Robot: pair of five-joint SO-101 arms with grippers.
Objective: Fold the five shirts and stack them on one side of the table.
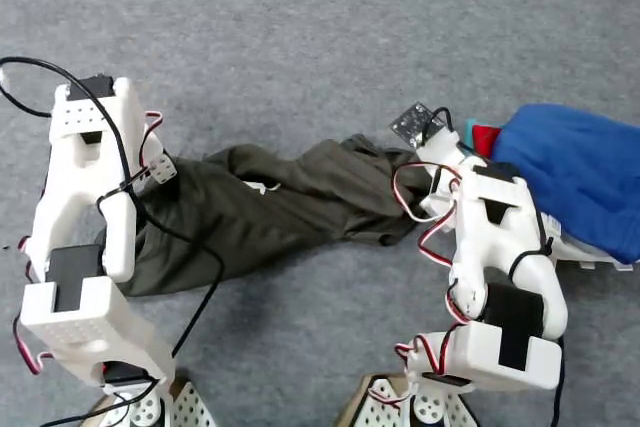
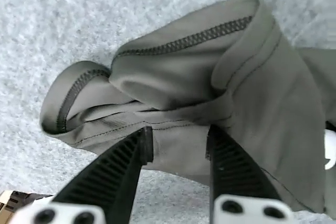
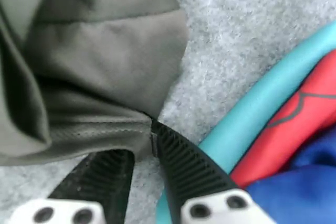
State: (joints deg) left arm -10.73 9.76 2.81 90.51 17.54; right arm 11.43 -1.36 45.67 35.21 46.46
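Note:
A dark olive shirt (image 1: 290,202) lies crumpled and stretched across the middle of the grey table. My left gripper (image 1: 150,179) is at the shirt's left end. In the left wrist view its fingers (image 2: 131,156) stand open astride a hemmed fold of the olive shirt (image 2: 210,77). My right gripper (image 1: 422,179) is at the shirt's right end. In the right wrist view this gripper (image 3: 144,148) is shut on an edge of the olive shirt (image 3: 94,56). A blue shirt (image 1: 580,182) lies at the right side.
Under the blue shirt (image 3: 299,187) show a red garment (image 1: 485,137) and a teal one (image 3: 252,103), close beside my right gripper. The grey carpeted table (image 1: 300,47) stretches bare toward the back. Wooden furniture stands beyond the far edge.

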